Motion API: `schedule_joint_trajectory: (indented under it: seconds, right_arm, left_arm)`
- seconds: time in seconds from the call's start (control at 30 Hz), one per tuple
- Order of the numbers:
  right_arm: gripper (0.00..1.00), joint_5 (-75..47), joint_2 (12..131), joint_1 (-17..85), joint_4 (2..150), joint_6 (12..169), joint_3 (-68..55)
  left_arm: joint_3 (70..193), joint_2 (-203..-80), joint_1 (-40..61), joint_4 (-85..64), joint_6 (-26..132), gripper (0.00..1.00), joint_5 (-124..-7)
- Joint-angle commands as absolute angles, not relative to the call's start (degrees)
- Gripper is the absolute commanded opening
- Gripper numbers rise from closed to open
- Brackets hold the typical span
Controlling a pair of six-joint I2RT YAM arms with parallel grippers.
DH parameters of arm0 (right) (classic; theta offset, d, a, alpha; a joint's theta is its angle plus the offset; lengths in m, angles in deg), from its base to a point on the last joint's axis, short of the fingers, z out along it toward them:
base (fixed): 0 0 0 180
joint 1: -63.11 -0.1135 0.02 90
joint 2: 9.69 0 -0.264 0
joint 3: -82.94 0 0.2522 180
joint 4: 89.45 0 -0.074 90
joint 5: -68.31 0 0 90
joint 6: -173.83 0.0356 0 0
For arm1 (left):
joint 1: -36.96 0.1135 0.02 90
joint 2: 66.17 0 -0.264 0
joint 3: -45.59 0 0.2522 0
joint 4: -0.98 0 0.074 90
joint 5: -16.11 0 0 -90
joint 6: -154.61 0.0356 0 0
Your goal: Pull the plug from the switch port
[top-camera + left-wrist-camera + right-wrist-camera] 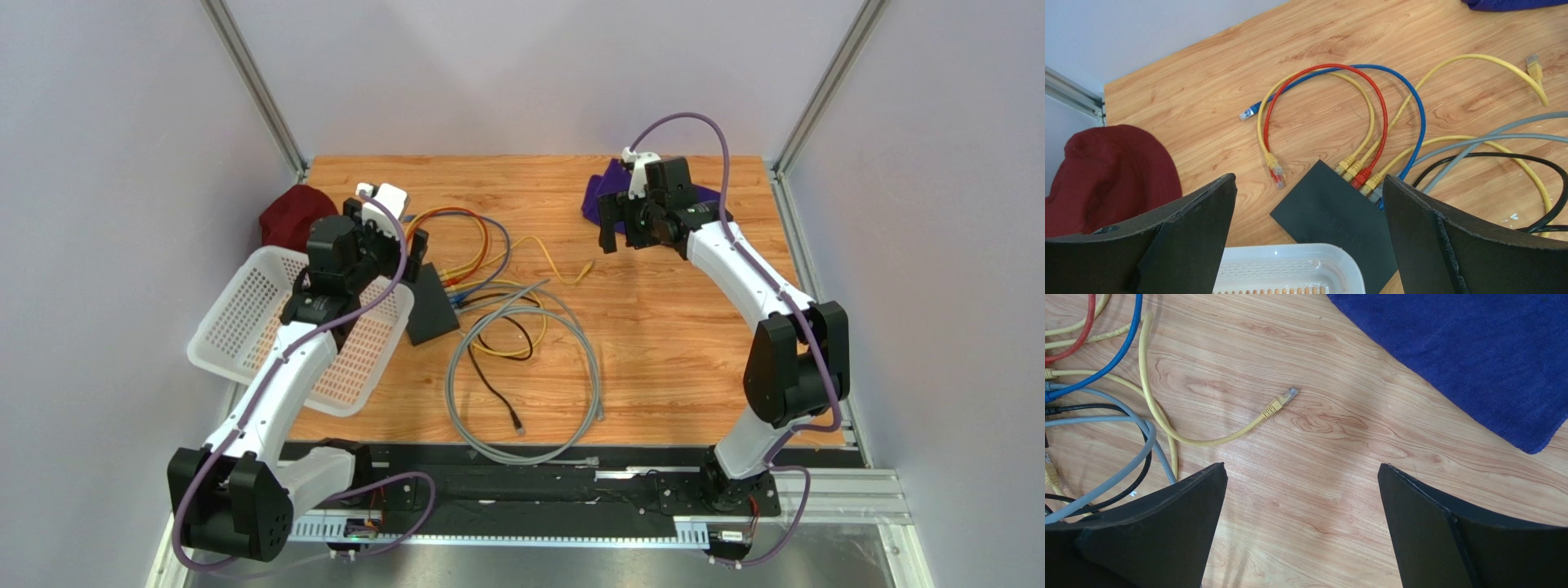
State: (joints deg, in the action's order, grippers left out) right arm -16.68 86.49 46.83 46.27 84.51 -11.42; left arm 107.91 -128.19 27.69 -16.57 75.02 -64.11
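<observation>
- The small flat matte-black rectangular switch (pixel 1330 211) lies flat on the wooden desk (pixel 687 355), on its left half, with one corner just beside the rim of the white plastic mesh basket (pixel 239 325)
- A row of plugs (pixel 1359 174) sits in the switch's right edge: two yellow, one red and another yellow; those nearest the finger are too hidden to tell apart
- The left end effector (pixel 1308 184) is released, its black fingers spread wide and grasping nothing; it hangs above the switch, and in its wrist view the row of plugs lies between the two fingers
- The right end effector (pixel 1301 468) is also released and holds nothing; it hangs over bare wood at the far right of the desk, well apart from the switch
- A loose yellow cable end (pixel 1281 401) lies on the wood ahead of the right fingers, near the edge of a dark blue cloth (pixel 1475 355)
- Short red, yellow and blue patch cables (pixel 1376 104) arch away from the plugs, their free ends resting on the desk
- A long grey cable (pixel 528 423) lies in a wide loop on the near side of the switch, with a thin black cable (pixel 497 392) inside it
- A dark red cloth (pixel 1106 171) lies at the desk's far left edge, beside the basket
</observation>
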Motion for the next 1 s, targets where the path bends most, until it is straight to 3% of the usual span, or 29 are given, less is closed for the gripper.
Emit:
schedule_joint_trajectory:
  seconds: [0.0, 0.4, 0.6, 0.67, 0.7, 0.8, 0.87, 0.9, 0.93, 0.97]
  right_arm:
    - [0.99, -15.5, 87.2, 46.6, 48.6, 84.8, -14.0]
    - [0.95, -7.0, 89.3, 46.6, 46.0, 81.8, -16.3]
    - [0.91, -3.3, 90.5, 46.5, 44.7, 85.5, -17.6]
    - [0.84, -2.6, 91.8, 46.4, 41.0, 84.2, -19.1]
    - [0.81, -3.1, 92.5, 46.1, 39.5, 82.6, -21.2]
    - [0.68, -5.0, 94.1, 44.5, 35.1, 77.3, -22.6]
    - [0.39, -9.0, 92.8, 43.5, 36.6, 74.2, -21.0]
    - [0.23, -12.1, 92.8, 42.7, 36.8, 72.2, -20.6]
    - [0.0, -13.3, 93.0, 42.5, 36.8, 72.0, -20.7]
    - [0.0, -13.9, 93.6, 42.5, 36.9, 72.0, -21.1]
  left_arm:
    - [112.0, -127.6, 28.0, -19.0, 78.0, 0.97, -63.1]
    - [120.6, -132.5, 28.2, -26.7, 78.1, 0.95, -54.0]
    - [135.5, -143.1, 27.7, -31.8, 75.9, 0.93, -50.8]
    - [143.4, -149.2, 28.0, -36.1, 75.8, 0.89, -51.5]
    - [146.2, -151.5, 28.3, -41.5, 76.9, 0.77, -48.4]
    - [152.4, -158.1, 28.7, -43.4, 72.7, 0.63, -47.6]
    - [154.7, -162.2, 29.0, -43.5, 69.7, 0.5, -46.5]
    - [155.0, -163.7, 29.0, -44.0, 69.6, 0.27, -45.2]
    - [155.3, -165.4, 29.0, -44.0, 69.8, 0.04, -44.9]
    - [155.6, -168.5, 29.0, -44.2, 68.7, 0.0, -45.8]
